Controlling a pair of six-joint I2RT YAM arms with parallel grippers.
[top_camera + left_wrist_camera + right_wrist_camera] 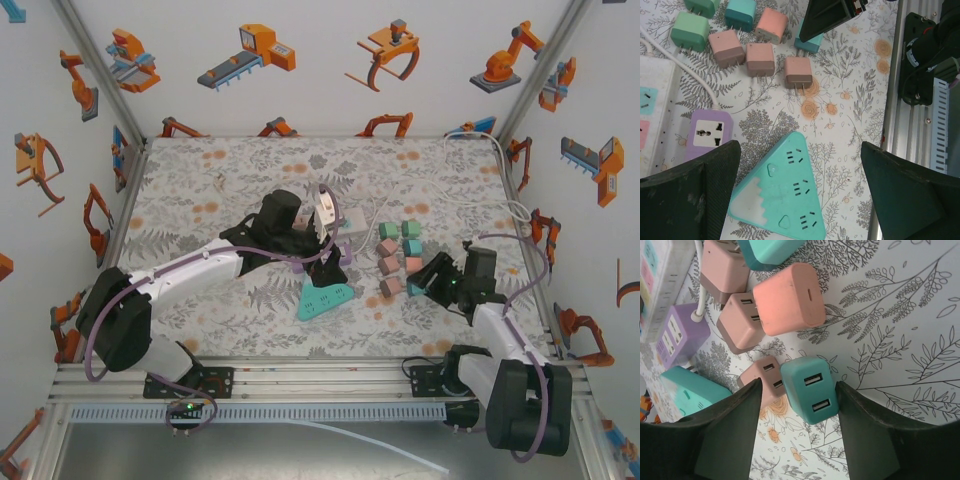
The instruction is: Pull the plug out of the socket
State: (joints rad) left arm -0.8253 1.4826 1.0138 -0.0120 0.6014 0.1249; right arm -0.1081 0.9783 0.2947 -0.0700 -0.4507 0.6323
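The teal triangular socket (325, 298) (782, 190) lies flat on the flowered table with all three outlets bare. My left gripper (330, 262) (800, 165) hovers over it, wide open, one finger on each side and touching nothing. At the right, the teal plug (810, 390) (415, 290) (809, 45), with two USB ports, rests on the table between the fingers of my right gripper (428, 280) (799, 390). The jaws stand open: a gap shows on the plug's left side, and the right finger (860, 410) is close against it.
Several loose plugs (398, 245) (760, 57) in pink, brown, green and teal are clustered left of the right gripper. A purple socket (710, 132) (677, 335) on a white cable and a white power strip (655, 110) lie behind the triangular socket. The aluminium table rail (912, 100) runs along the near edge.
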